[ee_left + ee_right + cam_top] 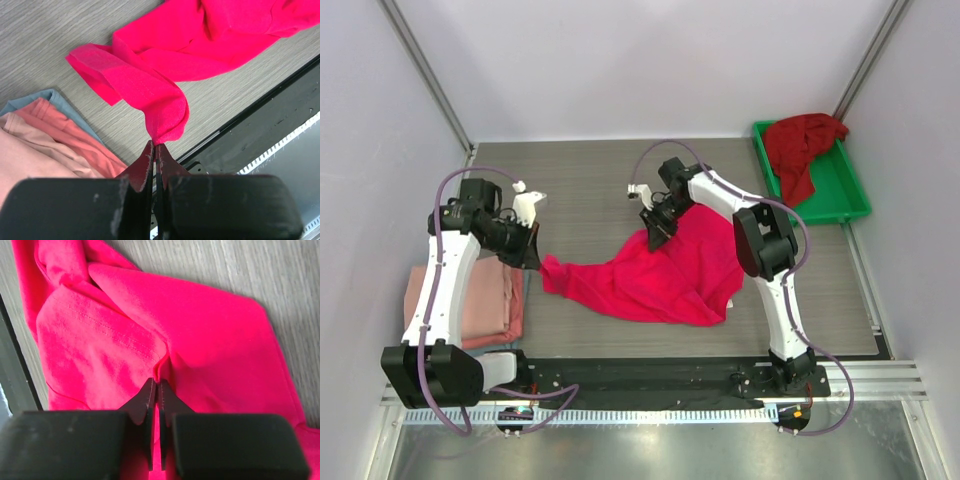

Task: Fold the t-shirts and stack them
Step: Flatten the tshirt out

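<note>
Top external view: the bright pinkish-red t-shirt (650,282) lies rumpled and partly spread on the grey tabletop (585,180), between the two arms. The left tool (534,260) is at the shirt's left tip. The right tool (655,238) is at its upper edge. Salmon-pink folded t-shirts (470,300) are stacked at the tabletop's left edge, beside the left arm. The crimson t-shirt (802,148) is heaped in the green tray (855,200) at the far right corner, well apart from the others. Left wrist view: the left tool (154,150) has its jaws pressed together on a drawn-out corner of the bright pinkish-red t-shirt (150,80), which trails away across the tabletop (50,30). The salmon-pink folded t-shirts (40,135) lie close beside it, with a blue-grey cloth edge (56,97) showing along their border. Right wrist view: the right tool (156,389) is closed, pinching a small pucker of the bright pinkish-red t-shirt (210,335). The cloth fills most of the view and shows a stitched seam. Bare tabletop (260,265) is visible at the upper right.
</note>
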`<state>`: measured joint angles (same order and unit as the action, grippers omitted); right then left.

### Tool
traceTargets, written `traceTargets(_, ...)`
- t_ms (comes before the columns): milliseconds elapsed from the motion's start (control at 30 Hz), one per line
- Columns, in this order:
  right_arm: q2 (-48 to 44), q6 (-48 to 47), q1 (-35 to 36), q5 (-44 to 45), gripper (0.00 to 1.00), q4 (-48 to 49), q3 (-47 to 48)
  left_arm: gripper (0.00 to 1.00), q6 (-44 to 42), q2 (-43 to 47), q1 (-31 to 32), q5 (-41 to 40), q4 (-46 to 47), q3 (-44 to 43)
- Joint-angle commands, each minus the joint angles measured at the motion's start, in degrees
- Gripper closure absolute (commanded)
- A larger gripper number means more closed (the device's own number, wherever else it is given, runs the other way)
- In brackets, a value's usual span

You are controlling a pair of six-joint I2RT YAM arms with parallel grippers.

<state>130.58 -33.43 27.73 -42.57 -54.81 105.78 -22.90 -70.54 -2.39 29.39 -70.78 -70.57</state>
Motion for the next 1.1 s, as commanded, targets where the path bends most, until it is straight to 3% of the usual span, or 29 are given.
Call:
traceTargets(0, -1.29, -1.02, 0.4, 0.11, 0.94, -1.09, 2.5, 0.99, 0.39, -0.03, -0.42, 1.2, 1.53, -0.45)
traceTargets(233, -15.95, -1.29, -1.18, 11.17, 0.98, -0.74, 7.68, 1.0, -0.04, -2.22, -0.51, 0.14, 1.62, -9.05)
traceTargets(400, -28.61, -6.98, -1.71, 30.84, 0.99, 2.75, 12.61, 1.0, -0.04, -5.56, -0.51, -2.83, 1.0, -24.86)
traceTargets(633, -46.37, -16.82, -1.88, 50.72, 0.99, 15.15, 6.91, 1.0, 1.09, -9.95, -0.42, -8.9, 1.35, -45.34)
traceTargets(867, -55.7, -22.64, -1.8, 59.35, 0.99, 25.1, 3.73, 1.0, 6.98, -13.13, -0.42, -13.12, 6.09, -62.84)
traceTargets(1067, -59.21, -19.4, -1.8, 61.37, 0.99, 25.54, 6.89, 1.0, 7.78, -8.14, -0.42, -11.9, 8.91, -62.6)
